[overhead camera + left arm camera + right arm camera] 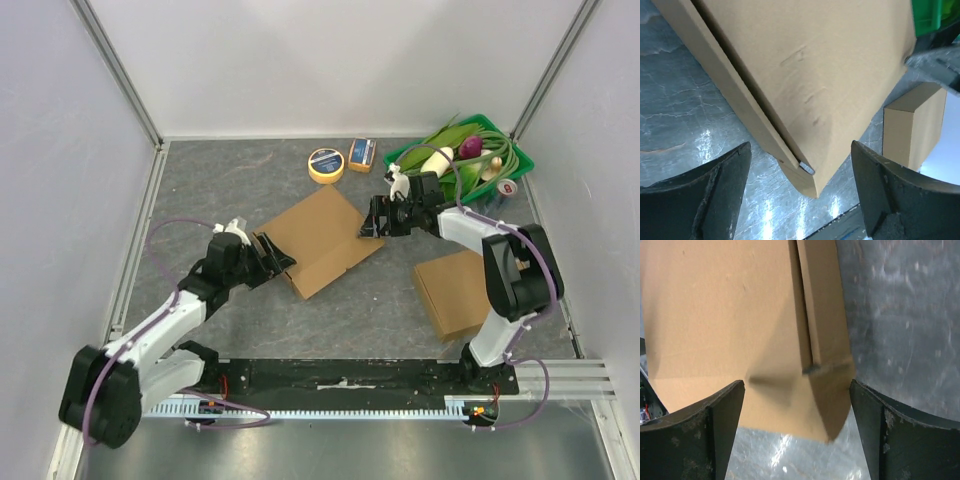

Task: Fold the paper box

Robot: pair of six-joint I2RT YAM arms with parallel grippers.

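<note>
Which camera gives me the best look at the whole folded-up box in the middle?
Top external: the folded-up box shows nearly whole, all its edges in frame, lying on the table. The left wrist view catches only one corner and a folded edge; the right wrist view only the opposite corner, close up.

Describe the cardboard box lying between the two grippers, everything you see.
The paper box is plain brown cardboard, folded up, lying diagonally on the grey table. A narrow folded flap runs along one edge; faint dents mark its face. One corner sits inside the open left gripper, the opposite corner inside the open right gripper; neither clamps it.
</note>
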